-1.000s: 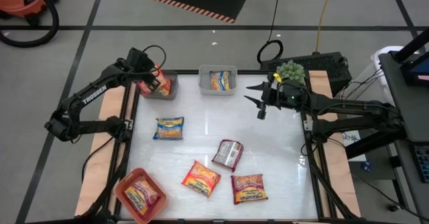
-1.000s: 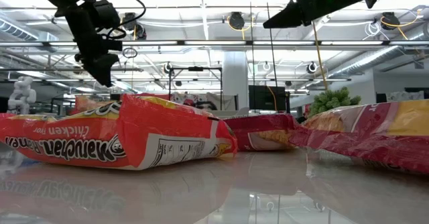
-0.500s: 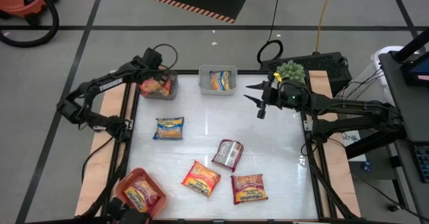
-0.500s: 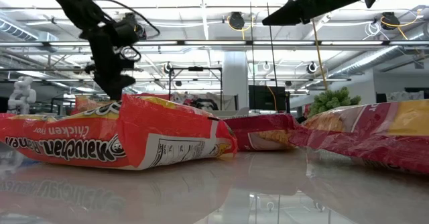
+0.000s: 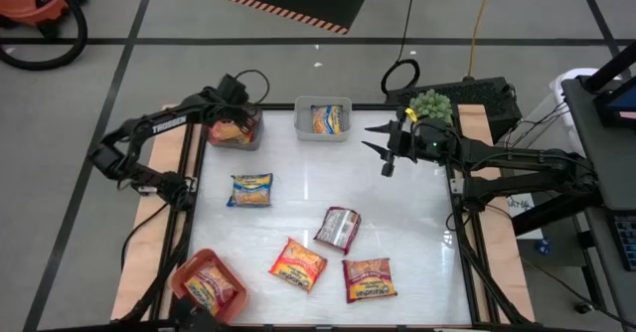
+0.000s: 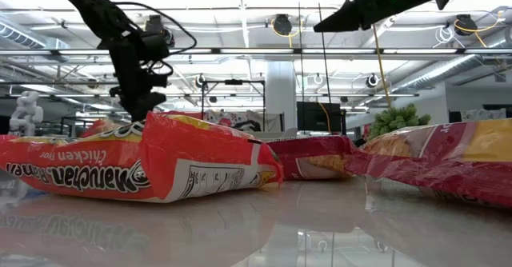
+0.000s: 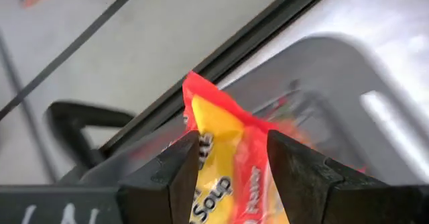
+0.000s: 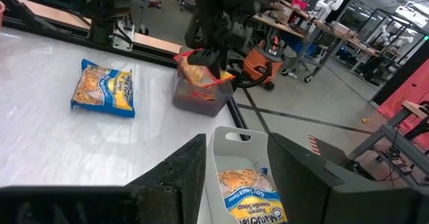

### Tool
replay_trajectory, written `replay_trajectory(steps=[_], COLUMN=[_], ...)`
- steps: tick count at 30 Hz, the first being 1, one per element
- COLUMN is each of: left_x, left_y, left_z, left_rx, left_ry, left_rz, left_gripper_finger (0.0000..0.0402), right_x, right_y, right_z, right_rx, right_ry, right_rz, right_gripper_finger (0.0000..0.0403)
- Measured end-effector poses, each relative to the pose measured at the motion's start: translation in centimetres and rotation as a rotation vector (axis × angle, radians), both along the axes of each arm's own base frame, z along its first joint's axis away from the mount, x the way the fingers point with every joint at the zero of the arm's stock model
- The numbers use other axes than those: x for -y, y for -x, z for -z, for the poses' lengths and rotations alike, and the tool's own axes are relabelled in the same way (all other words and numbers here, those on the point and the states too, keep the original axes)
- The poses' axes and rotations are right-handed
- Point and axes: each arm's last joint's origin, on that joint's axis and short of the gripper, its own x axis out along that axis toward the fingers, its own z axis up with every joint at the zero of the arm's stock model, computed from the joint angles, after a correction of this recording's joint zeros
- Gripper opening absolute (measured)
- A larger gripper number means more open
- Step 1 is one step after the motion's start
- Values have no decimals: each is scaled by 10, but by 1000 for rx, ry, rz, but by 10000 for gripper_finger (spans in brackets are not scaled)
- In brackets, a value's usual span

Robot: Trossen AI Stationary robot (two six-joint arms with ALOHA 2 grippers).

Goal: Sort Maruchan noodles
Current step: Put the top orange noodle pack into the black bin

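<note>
Maruchan noodles point(image 5: 298, 263) are partly sorted: one blue packet point(image 5: 327, 119) lies in the clear bin point(image 5: 323, 104) at 12 o'clock, one orange packet in the salmon-red bin point(image 5: 185, 275) at 7 o'clock. The left claw point(image 5: 235, 123) grips another orange-red packet point(image 7: 228, 158) over the grey bin point(image 5: 238, 137) at 11 o'clock. Four packets are left mid-bench point(image 5: 407, 223); the right claw point(image 5: 381, 143) hovers released at 1 o'clock.

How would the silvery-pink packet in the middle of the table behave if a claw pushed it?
The silvery-pink packet lies flat on the glossy white table, so it would probably slide, not tip. Its crinkled wrapper looks thin and likely slippery; the packet seems light.
</note>
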Motion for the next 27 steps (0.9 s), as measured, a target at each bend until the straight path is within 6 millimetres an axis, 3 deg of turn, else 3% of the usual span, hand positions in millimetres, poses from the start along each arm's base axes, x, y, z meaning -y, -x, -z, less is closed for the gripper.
replay_trajectory(steps=[6,16,27], left_x=[8,32,67], left_y=[-4,-12,-31], left_z=[-12,-34,-29], left_rx=[139,268,170], left_ry=[35,10,56], left_rz=[100,87,125], left_gripper_finger=[181,181,181], right_x=[0,0,2], right_y=[0,0,-7], right_z=[2,2,11], right_rx=[-12,-1,-44], right_ry=[-20,-54,-71], right_rz=[4,11,13], right_gripper_finger=[155,155,155])
